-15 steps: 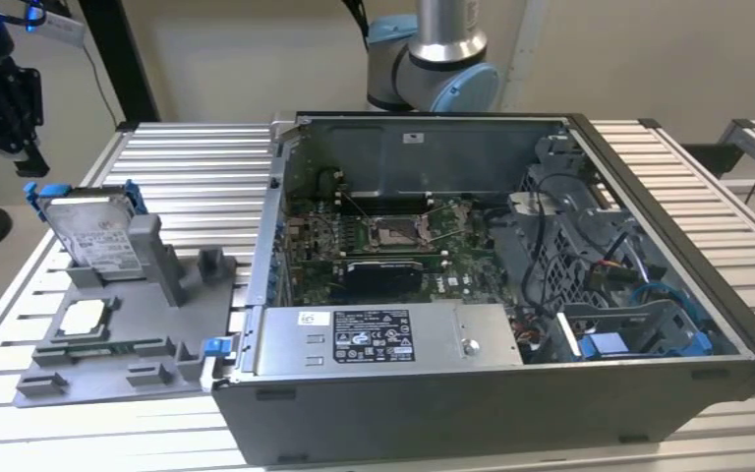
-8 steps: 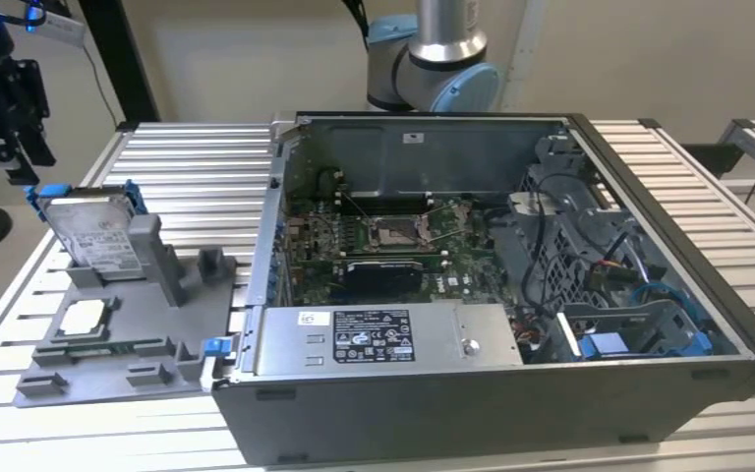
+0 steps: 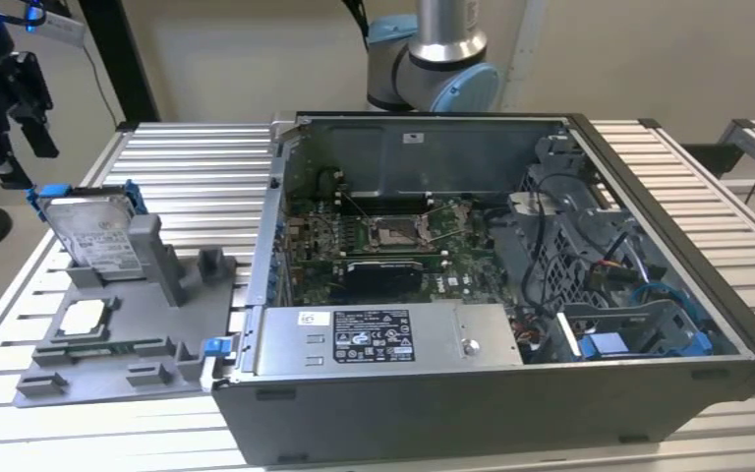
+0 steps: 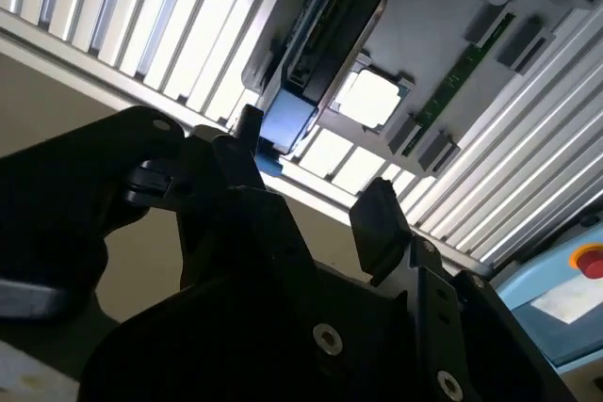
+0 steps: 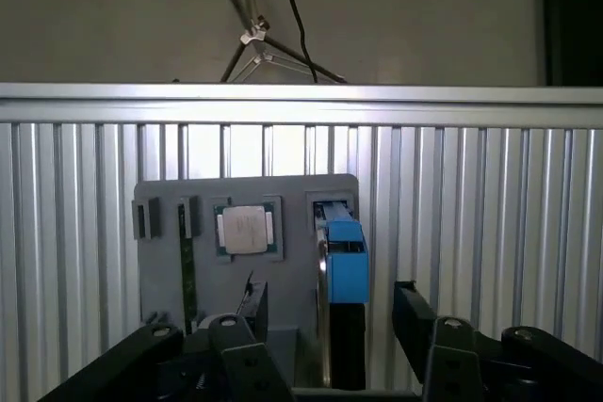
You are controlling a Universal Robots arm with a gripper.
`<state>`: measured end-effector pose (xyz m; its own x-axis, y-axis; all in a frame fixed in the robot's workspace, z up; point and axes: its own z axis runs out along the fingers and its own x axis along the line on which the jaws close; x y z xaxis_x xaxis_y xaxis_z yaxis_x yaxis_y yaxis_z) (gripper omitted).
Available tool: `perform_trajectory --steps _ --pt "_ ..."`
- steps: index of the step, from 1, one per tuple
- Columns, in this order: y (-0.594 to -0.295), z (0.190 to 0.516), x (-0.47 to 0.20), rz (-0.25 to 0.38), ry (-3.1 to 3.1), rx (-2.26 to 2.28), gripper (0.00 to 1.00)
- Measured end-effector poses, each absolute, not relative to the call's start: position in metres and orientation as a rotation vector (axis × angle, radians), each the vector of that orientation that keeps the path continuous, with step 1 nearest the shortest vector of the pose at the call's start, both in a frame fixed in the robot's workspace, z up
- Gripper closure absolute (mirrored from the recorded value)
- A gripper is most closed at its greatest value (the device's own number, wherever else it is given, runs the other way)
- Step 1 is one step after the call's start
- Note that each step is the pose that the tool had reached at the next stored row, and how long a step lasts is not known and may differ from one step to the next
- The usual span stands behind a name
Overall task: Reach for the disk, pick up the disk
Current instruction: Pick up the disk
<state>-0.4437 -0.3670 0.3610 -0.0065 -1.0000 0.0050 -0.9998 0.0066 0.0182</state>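
In the reaching step, the gripper (image 5: 332,308) is hovering near the upright disk (image 3: 93,234), jaws wide open and empty, so grasping is probably requiring them to straddle its edges.

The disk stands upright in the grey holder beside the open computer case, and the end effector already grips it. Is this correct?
No, it does not grip it. In the exterior view the disk stands upright in the grey holder beside the open computer case, and the end effector hangs open above it, not touching.
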Motion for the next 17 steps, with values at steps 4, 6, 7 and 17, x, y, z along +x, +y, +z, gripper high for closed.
perform_trajectory --steps 4,6,7,17 --pt "-0.367 0.36 -0.444 -0.015 -2.217 2.203 0.0" --pt "-0.367 0.359 -0.443 -0.015 -2.217 2.203 0.0" --pt "-0.367 0.358 -0.443 -0.015 -2.217 2.203 0.0" --pt "-0.367 0.347 -0.441 -0.015 -2.217 2.203 0.0"
